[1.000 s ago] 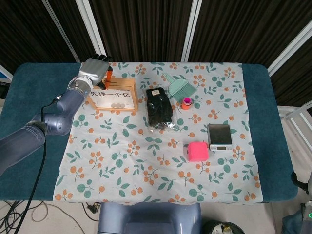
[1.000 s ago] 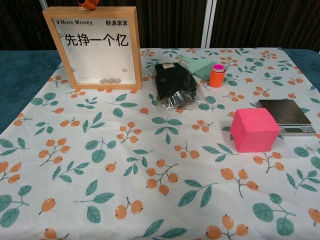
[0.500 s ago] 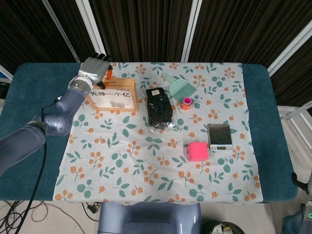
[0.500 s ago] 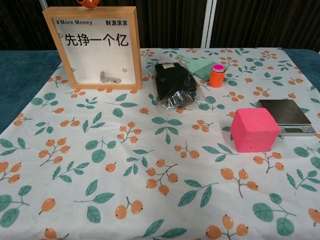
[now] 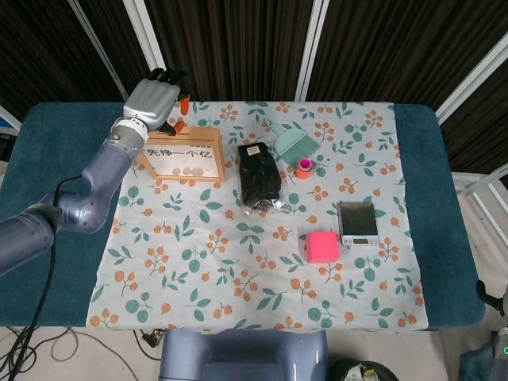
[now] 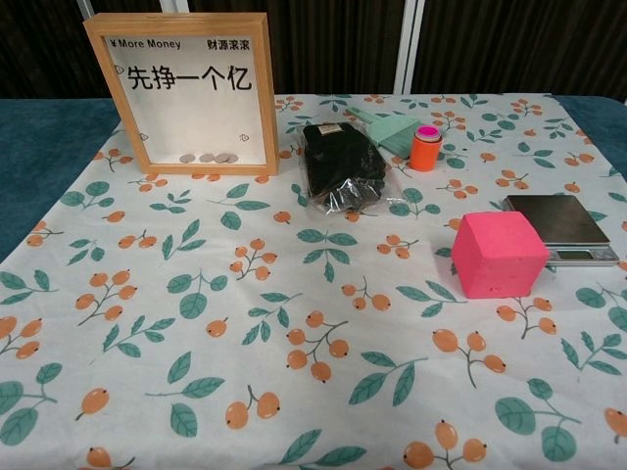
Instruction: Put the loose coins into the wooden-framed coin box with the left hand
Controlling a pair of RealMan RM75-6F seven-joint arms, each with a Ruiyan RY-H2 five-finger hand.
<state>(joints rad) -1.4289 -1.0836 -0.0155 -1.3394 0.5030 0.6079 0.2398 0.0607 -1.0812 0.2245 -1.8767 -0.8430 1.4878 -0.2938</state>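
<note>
1. Coins [image 6: 208, 158], small and silver, lie in a row on the floor of your upright wooden-framed coin box [image 6: 179, 93], behind its clear front.
2. Your left hand [image 5: 151, 101] hangs above the box's rear left corner, apart from it, fingers curled downward; whether they hold anything, you cannot tell.
3. Your right hand is partly in sight at the right edge.

1. Coin box [image 6: 178, 93], top left of the white panel: "¥More Money", small dark print.
2. Same panel, top right: "财源滚滚", small dark print.
3. Same panel, beneath those: "先挣一个亿", large black characters in one row.
4. Black bag [image 5: 259, 175]: white label at its far end, print too small to read.
</note>
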